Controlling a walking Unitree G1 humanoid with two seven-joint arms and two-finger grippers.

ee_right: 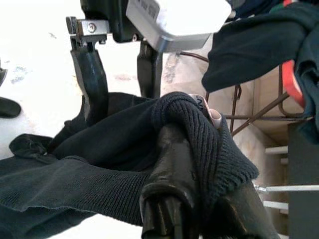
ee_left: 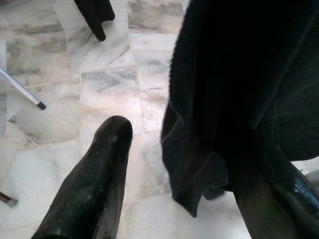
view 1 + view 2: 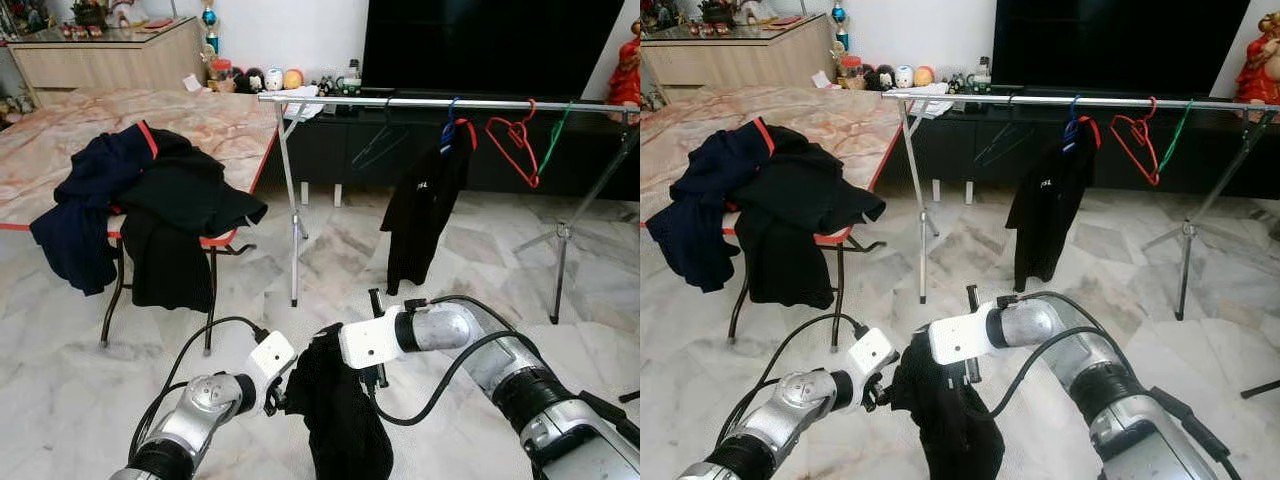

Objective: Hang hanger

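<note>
A black knit garment (image 3: 340, 415) hangs low in front of me between both grippers. My right gripper (image 1: 209, 174) is shut on its ribbed collar. My left gripper (image 2: 189, 149) is open beside the cloth, and one finger (image 2: 99, 174) is bare while the cloth drapes over the other. A metal clothes rail (image 3: 400, 101) crosses the back. It carries an empty black hanger (image 3: 375, 145), a black shirt (image 3: 420, 210) on a blue hanger, a red hanger (image 3: 515, 140) and a green hanger (image 3: 555, 125).
A marble-topped folding table (image 3: 225, 115) stands at the left with a heap of dark clothes (image 3: 150, 200) over its near edge. Behind the rail is a dark TV console (image 3: 480, 150). The rail's legs (image 3: 293, 230) stand on marble floor.
</note>
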